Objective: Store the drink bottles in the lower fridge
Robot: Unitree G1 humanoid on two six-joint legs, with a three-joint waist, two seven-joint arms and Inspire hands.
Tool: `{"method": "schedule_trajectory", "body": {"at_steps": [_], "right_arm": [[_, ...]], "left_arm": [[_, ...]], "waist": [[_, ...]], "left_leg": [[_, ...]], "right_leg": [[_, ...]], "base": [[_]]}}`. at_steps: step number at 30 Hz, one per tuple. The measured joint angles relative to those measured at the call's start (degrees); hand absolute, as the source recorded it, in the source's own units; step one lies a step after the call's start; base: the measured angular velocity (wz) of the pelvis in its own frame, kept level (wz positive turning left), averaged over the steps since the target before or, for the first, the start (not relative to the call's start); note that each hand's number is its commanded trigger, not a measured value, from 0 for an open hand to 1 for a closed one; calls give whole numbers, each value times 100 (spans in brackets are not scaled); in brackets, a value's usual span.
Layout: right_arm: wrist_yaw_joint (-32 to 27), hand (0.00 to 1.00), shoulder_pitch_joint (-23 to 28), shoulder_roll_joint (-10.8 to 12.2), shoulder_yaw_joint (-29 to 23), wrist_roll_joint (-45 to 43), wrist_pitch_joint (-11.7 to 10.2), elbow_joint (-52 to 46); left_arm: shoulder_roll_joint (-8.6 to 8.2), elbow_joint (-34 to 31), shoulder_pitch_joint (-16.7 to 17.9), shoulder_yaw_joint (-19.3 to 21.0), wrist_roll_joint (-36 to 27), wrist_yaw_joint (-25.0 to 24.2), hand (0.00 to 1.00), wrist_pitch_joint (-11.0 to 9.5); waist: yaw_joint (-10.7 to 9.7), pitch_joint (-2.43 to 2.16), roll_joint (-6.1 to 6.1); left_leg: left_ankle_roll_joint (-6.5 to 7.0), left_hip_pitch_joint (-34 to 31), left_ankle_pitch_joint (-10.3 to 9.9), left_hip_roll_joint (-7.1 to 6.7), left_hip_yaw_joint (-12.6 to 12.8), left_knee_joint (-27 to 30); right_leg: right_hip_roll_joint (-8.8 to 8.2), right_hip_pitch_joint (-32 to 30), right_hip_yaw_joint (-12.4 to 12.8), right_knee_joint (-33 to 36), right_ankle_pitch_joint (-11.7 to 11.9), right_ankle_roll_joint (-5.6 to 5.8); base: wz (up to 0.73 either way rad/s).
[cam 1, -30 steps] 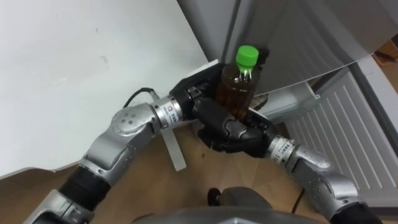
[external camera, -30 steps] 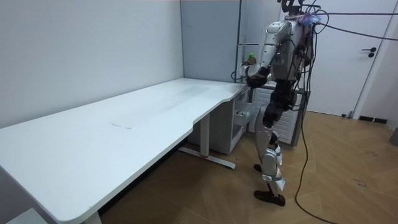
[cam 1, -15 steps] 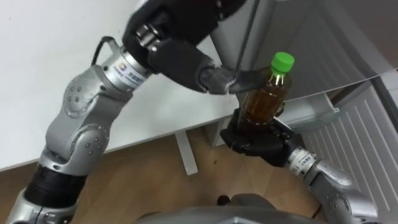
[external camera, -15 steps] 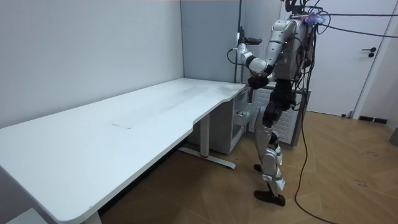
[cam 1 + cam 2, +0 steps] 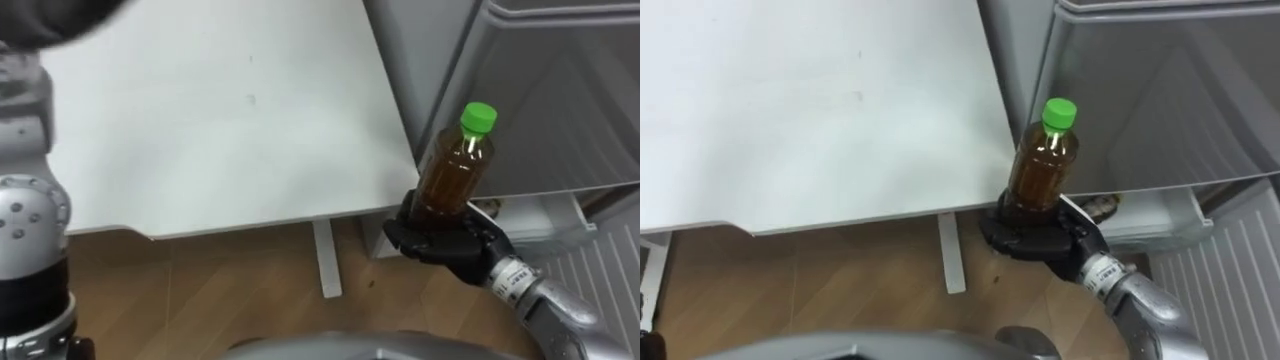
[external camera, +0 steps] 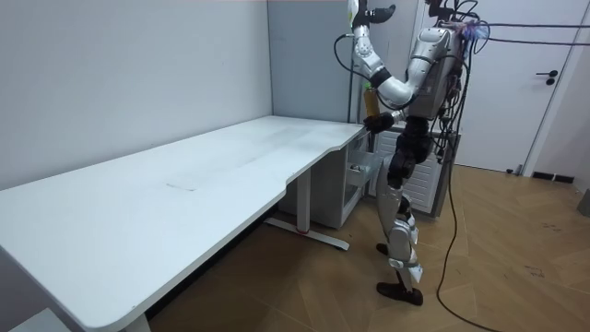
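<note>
A clear bottle of brown drink [image 5: 447,178] with a green cap [image 5: 478,117] stands upright in my right hand [image 5: 452,243], whose dark fingers are curled round its base. The right eye view has the same bottle [image 5: 1039,172] and hand [image 5: 1032,236]. They hang just off the white table's corner, in front of the grey fridge front [image 5: 560,100]. In the room view my left arm is raised high, with the left hand [image 6: 374,13] up near the fridge's top, above the bottle [image 6: 369,90]. My left forearm [image 5: 22,210] runs up the left edge.
The white table [image 5: 220,110] lies to my left, on a white leg [image 5: 325,258]. A white drawer unit [image 5: 535,212] sits under the table's end. A ribbed white panel [image 5: 610,285] is at the lower right. Wooden floor [image 6: 516,267] lies open behind me.
My left hand has let go of the bottle and swung up high and away from it. The right hand keeps hold of the bottle. The head camera has shifted.
</note>
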Motion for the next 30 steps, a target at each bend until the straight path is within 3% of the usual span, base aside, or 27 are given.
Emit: {"method": "schedule_trajectory", "body": {"at_steps": [4,7,9,13,17,20,23,26,28,30], "right_arm": [[-19,100,276,60,-297,-7,29,-235],[-151,100,437,219,-490,-123,32,-231],[-227,100,670,331,-676,-305,31,-420],[-378,100,953,350,-805,-319,25,-578],[-676,100,1086,218,-816,-419,175,-970],[-874,100,1160,-82,-808,-397,516,-1377],[-1075,100,1203,-135,-800,-357,692,-1597],[-1258,100,1190,-133,-752,-351,878,-1703],[-1384,100,1159,-138,-669,-241,952,-1700],[-1614,100,1153,-147,-548,116,1017,-1696]], "left_arm": [[-4,-7,0,859,-31,432,0,-224],[-20,-4,153,1482,25,1165,0,-341],[-85,2,529,2066,485,2003,0,-487],[-86,156,1235,2566,1066,3477,0,-720],[-72,1235,1910,2986,1134,4961,0,-766],[5,2576,2429,2965,528,5570,0,-728],[14,4055,2768,2804,98,5929,0,-606],[1,5178,3128,2334,12,6219,0,-353],[-11,5606,3309,2028,-40,6348,0,-311],[-87,6171,3537,1453,-141,6345,0,-294]], "waist": [[283,18,-49],[364,-31,-140],[540,-42,-110],[668,-31,-76],[799,-31,85],[792,-37,233],[807,-47,267],[823,-59,247],[821,-71,216],[773,-67,200]], "left_leg": [[-3,85,2,-6,-26,-43],[2,92,5,-41,-169,-85],[2,170,5,-53,-181,-106],[3,191,4,-73,-357,-121],[22,143,15,-83,-417,-156],[39,120,90,-127,-484,-212],[45,65,158,-174,-533,-255],[38,67,171,-171,-549,-255],[34,99,190,-168,-549,-279],[34,139,234,-181,-547,-328]], "right_leg": [[-5,75,-28,23,-36,8],[-60,138,-157,19,-90,26],[-67,225,-182,-20,-100,36],[-91,381,-304,-124,-98,69],[-111,337,-374,-104,-90,58],[-171,300,-446,-78,-106,57],[-224,160,-486,5,-124,47],[-228,165,-503,11,-118,39],[-226,177,-502,26,-115,33],[-242,194,-509,45,-114,27]], "base": [[2],[22],[6],[22],[5],[9],[8],[1],[0],[0]]}}
